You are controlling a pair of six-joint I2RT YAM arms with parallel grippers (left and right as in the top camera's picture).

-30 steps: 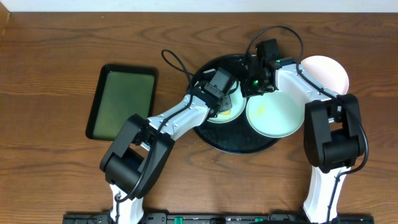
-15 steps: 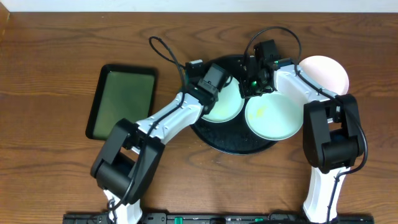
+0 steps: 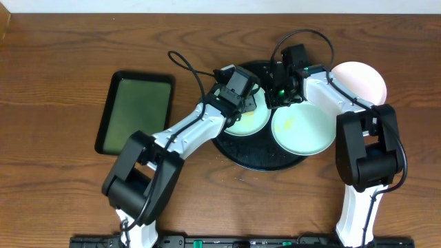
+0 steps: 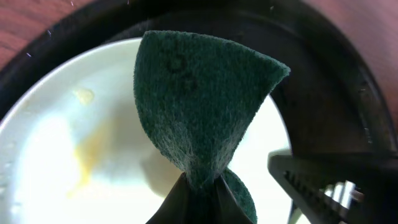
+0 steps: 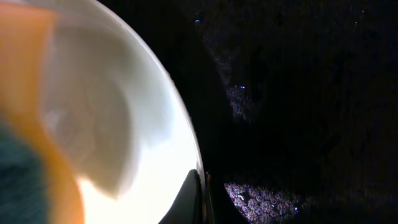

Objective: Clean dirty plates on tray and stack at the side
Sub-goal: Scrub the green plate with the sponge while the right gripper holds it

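- Inside the tray [image 3: 262,160], a green sponge [image 4: 199,106] is clamped by the left gripper [image 4: 202,186] over a smeared plate [image 4: 50,155], for scrubbing.
- That plate's rim is pinched by the right gripper [image 5: 200,190], apparently for steadying.

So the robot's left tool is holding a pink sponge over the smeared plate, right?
No. The sponge in the left tool is dark green, not pink; the left wrist view shows it. It is indeed held over the smeared plate.

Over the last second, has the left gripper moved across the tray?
Yes. In the overhead view the left gripper shifted toward the black tray's far rim.
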